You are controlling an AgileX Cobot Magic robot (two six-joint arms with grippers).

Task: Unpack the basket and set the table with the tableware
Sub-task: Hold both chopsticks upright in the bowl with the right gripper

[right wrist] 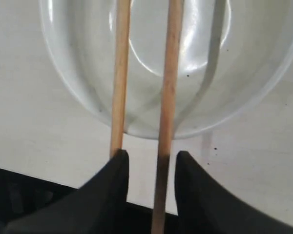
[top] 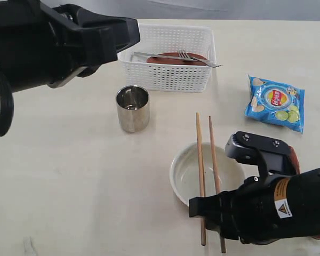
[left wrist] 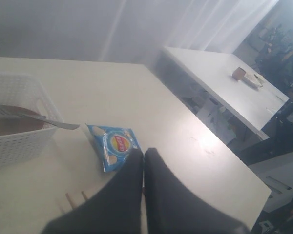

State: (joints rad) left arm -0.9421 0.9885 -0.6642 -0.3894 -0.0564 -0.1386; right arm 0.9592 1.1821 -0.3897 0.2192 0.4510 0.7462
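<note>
Resting across the bowl (top: 188, 170), the chopsticks (top: 199, 154) look light, stiff and likely to roll (pinch both mid-length); right end effector (right wrist: 149, 161) gapes around one, left end effector (left wrist: 143, 152) closed, empty.

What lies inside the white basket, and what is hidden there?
A brown plate lies in the basket, with a fork and another steel utensil on it. The near wall hides the plate's front and the basket floor.

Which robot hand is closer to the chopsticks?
The right. The right gripper sits at one end of the chopsticks, which lie across the bowl, with one stick between its open jaws. The left gripper is shut, far off by the basket.
</note>
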